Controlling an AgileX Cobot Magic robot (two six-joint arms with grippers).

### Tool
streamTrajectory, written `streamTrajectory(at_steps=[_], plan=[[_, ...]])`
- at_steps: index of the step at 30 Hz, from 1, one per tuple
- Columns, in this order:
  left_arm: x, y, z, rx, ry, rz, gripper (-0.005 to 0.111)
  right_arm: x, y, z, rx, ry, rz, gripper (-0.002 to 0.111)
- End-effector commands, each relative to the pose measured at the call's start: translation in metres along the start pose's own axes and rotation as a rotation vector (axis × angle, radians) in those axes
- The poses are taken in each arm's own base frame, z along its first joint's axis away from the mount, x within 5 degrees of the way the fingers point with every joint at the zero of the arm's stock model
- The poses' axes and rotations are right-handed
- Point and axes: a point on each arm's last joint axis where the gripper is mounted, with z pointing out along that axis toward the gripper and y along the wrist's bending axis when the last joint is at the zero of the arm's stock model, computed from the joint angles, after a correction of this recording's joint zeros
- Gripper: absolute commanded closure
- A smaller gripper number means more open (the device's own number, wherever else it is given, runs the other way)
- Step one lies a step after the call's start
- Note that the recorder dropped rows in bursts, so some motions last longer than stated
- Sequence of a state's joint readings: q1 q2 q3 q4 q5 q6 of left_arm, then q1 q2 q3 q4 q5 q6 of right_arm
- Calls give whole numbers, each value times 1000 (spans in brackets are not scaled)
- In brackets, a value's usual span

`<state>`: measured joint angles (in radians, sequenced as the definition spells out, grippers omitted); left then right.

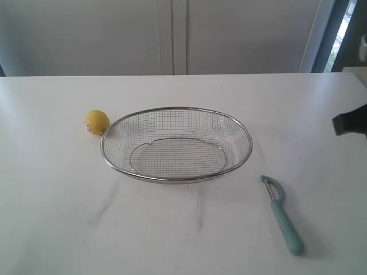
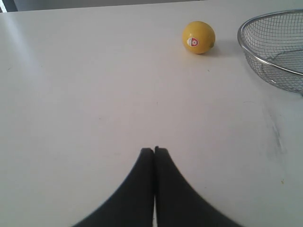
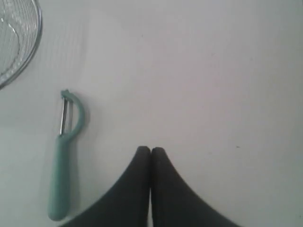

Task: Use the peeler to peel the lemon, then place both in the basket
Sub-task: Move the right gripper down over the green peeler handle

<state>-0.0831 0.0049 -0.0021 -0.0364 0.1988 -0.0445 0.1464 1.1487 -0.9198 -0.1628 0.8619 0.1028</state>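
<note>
**All laid out, nothing held**

A small round yellow lemon (image 1: 97, 122) with a red-and-white sticker sits just left of the large oval silver wire-mesh basket (image 1: 178, 107). A slim pale-teal peeler (image 1: 285, 223) lies to the basket's right. Left jaws and right jaws are clenched, empty. The white surface (image 1: 57, 217) is plain, with pale wall panels (image 1: 172, 34) behind.

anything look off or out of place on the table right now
Nothing much. The lemon sits whole beside the basket, which stands upright with nothing in it, and the peeler lies flat on the table apart from both. The only oddity is a few faint grey streaks on the table in front of the basket.
</note>
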Motion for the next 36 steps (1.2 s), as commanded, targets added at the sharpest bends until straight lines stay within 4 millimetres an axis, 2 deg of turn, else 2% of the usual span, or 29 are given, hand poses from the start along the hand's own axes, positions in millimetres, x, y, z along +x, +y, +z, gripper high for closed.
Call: streamTrajectory(at_steps=[1,4,8,12,20,25,26,28,36], plan=[[0,0,0,1,-6,-7,107,-5,14,14,76,104,-114,108],[0,0,0,1,-6,-7,107,-7,31,22,98,121,-195,108],[0,0,0,1,-6,-7,107,-13,51,31,23,61,-231,108],[0,0,0,1,-6,-7,107,-15,57,40,-2,57,-229,108],[0,0,0,1,-6,-7,107,-10,65,62,-23,157,-222,107],[0,0,0,1,-6,-7,107,-6,74,78,-74,231,-207,93],[0,0,0,1,-6,-7,107,-1,80,84,-119,283,-197,85],[0,0,0,1,-6,-7,107,4,88,91,-189,349,-198,76],[0,0,0,1,-6,-7,107,26,91,105,-222,415,-229,58]])
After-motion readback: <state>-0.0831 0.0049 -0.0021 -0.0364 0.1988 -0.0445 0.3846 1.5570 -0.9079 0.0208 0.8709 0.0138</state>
